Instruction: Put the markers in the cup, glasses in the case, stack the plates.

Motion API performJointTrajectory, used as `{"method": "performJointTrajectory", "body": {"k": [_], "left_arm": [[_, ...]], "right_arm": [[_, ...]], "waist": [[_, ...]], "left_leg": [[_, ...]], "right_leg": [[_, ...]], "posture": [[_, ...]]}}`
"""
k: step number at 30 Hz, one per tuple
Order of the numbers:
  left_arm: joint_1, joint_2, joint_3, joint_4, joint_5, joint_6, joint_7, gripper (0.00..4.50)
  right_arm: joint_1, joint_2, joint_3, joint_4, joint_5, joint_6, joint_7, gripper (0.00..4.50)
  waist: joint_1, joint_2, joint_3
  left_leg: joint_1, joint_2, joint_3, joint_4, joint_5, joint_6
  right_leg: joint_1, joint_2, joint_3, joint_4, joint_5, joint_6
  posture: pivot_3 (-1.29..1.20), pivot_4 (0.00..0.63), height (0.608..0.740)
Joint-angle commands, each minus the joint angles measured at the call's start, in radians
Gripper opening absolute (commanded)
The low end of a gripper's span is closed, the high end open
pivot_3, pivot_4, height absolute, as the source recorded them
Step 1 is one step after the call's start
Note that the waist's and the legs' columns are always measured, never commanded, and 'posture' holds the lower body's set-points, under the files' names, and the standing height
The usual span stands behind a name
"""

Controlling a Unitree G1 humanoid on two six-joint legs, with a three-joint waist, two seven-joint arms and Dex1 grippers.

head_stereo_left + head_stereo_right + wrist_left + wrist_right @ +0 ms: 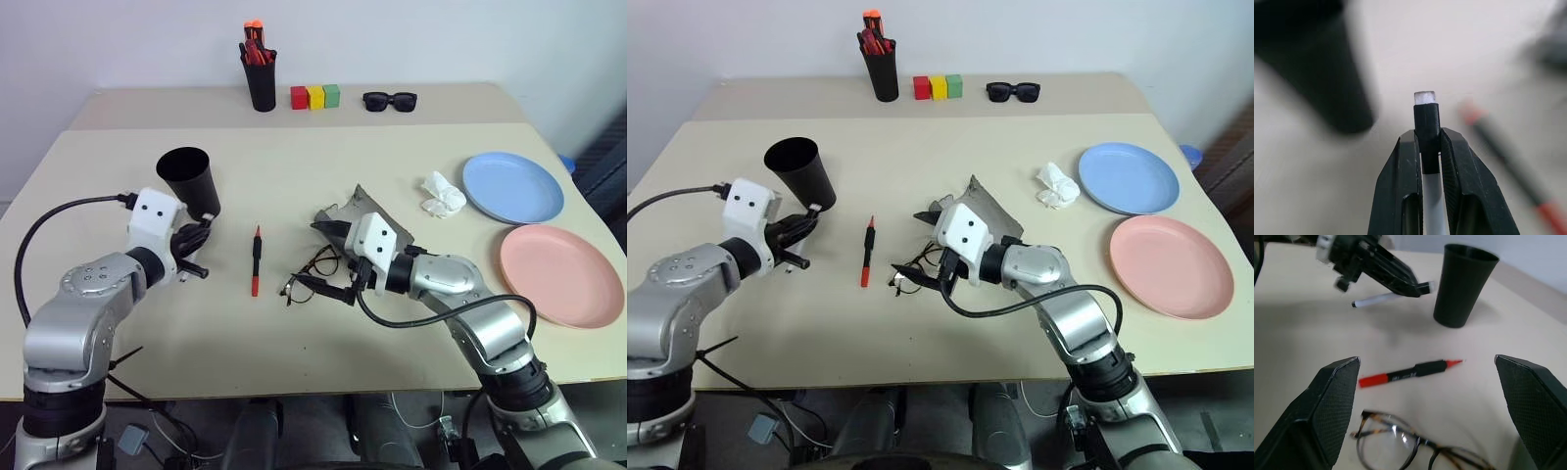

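Pinching white marker (1426,117), left end effector (1427,142) closed.

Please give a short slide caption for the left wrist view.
Left gripper holding the white marker beside the black cup.

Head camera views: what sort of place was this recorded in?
Probably an indoor test or lab room set up for tabletop trials: a plain beige table against a bare white wall, with sorted props such as coloured blocks and a black holder of markers.
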Motion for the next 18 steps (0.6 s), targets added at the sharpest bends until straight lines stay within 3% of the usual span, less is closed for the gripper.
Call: {"method": "performJointTrajectory", "body": {"k": [1,5,8,14,18], "left_arm": [[-0.103,-0.082,0.034,0.023,0.016,-0.165,0.082,0.04],[-0.274,-0.175,0.049,0.127,0.047,-0.282,0.199,0.04],[-0.366,-0.182,0.041,0.261,0.129,-0.420,0.273,0.04],[-0.426,-0.157,0.029,0.566,0.283,-0.694,0.391,0.04],[-0.445,-0.180,0.038,0.679,0.287,-0.788,0.426,0.04]], "right_arm": [[-0.050,0.045,-0.042,0.036,-0.004,-0.036,-0.050,4.50],[-0.088,0.084,-0.056,0.080,-0.003,-0.051,-0.078,4.50],[-0.114,0.118,-0.052,0.098,0.000,-0.065,-0.086,4.50],[-0.167,0.242,-0.049,0.158,0.008,-0.076,-0.141,4.50],[-0.169,0.281,-0.049,0.204,-0.017,-0.095,-0.173,4.50]], "waist": [[0.003,0.000,0.000],[0.004,0.000,0.000],[-0.004,0.000,0.000],[-0.007,0.000,0.000],[0.004,0.000,0.000]], "left_leg": [[0.000,0.000,0.000,0.000,0.000,0.000],[-0.001,0.000,0.000,0.001,0.000,0.000],[0.000,0.000,0.000,0.000,0.000,0.000],[0.001,0.000,-0.001,-0.001,0.000,0.000],[-0.001,0.000,-0.001,0.000,0.000,0.000]], "right_leg": [[0.000,0.000,0.000,0.000,0.000,0.000],[0.000,0.001,0.000,0.000,0.002,0.004],[0.000,0.001,0.000,0.000,0.002,0.005],[-0.001,0.001,0.000,0.002,0.002,0.005],[-0.001,0.001,0.000,0.001,0.003,0.006]], "posture": [[0.00,0.150,0.740],[0.00,0.150,0.740],[0.00,0.150,0.740],[0.00,0.150,0.740],[0.00,0.150,0.740]]}}
